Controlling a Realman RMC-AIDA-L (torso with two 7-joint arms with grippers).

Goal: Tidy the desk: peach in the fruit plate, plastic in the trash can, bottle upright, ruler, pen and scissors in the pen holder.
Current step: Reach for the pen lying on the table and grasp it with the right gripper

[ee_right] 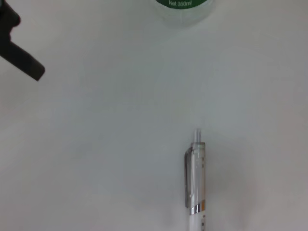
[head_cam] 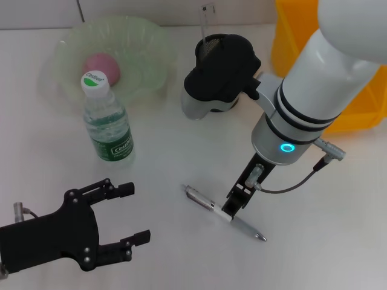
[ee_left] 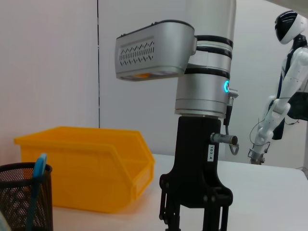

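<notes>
Desk layout, head view

Clear plastic water bottle (head_cam: 107, 121) stands upper left, before the translucent fruit plate (head_cam: 151, 54); clear ballpoint pen (head_cam: 225, 213) lies lower centre; black mesh pen holder (head_cam: 219, 54) upper centre.

The head camera looked steeply down on the pen (head_cam: 222, 212). The right wrist camera hung close above that pen (ee_right: 195, 183); the left wrist camera faced level beyond it.

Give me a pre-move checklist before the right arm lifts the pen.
1. Right gripper down at the pen, around its middle: ok.
2. Jaws shut on the pen: cannot tell.
3. Pen holder standing upright: ok.
4. Bottle upright, apart from the pen: ok.
5. Left gripper open, off to the side of the pen: ok.
6. Peach in the fruit plate: ok.
</notes>
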